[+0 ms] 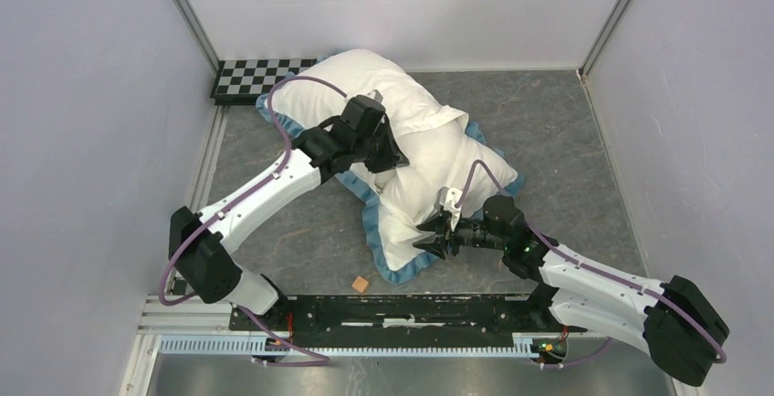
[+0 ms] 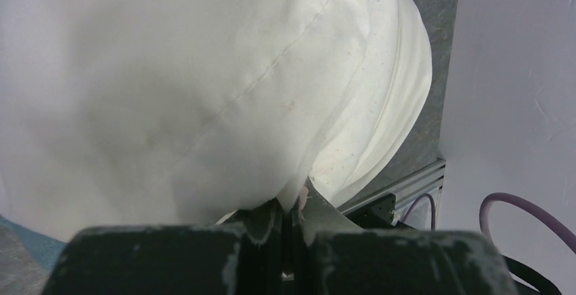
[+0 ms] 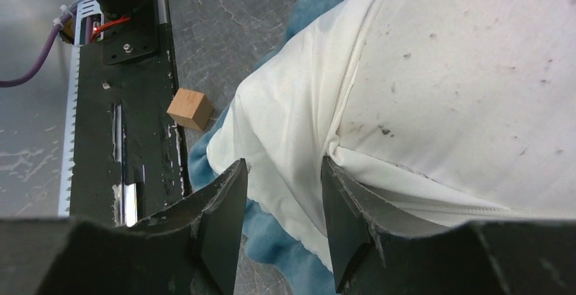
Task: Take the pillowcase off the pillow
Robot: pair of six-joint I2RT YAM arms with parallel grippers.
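Pillowcase [image 1: 368, 223], white with blue ruffle, mid-table [image 1: 566, 140], bunched around speckled pillow [image 3: 475, 71]. Left gripper [image 2: 291, 215] pinched tight on its white cloth; right gripper [image 3: 282, 172] spread apart astride near corner, gripping nothing.

Pillow [image 3: 475, 71] is showing matt off-white woven cloth, dark-specked. Pillowcase [image 3: 282, 254] is showing fuzzy blue nap. Tabletop [image 3: 224, 9] is looking matt, grey, stone-veined. Block [image 3: 189, 109] is looking like bare smooth wood. Right pincer [image 3: 282, 179] is showing scuffed matt black plastic.

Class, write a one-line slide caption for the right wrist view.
Open right gripper straddles the thin white blue-trimmed pillowcase edge beside the plump speckled off-white pillow.
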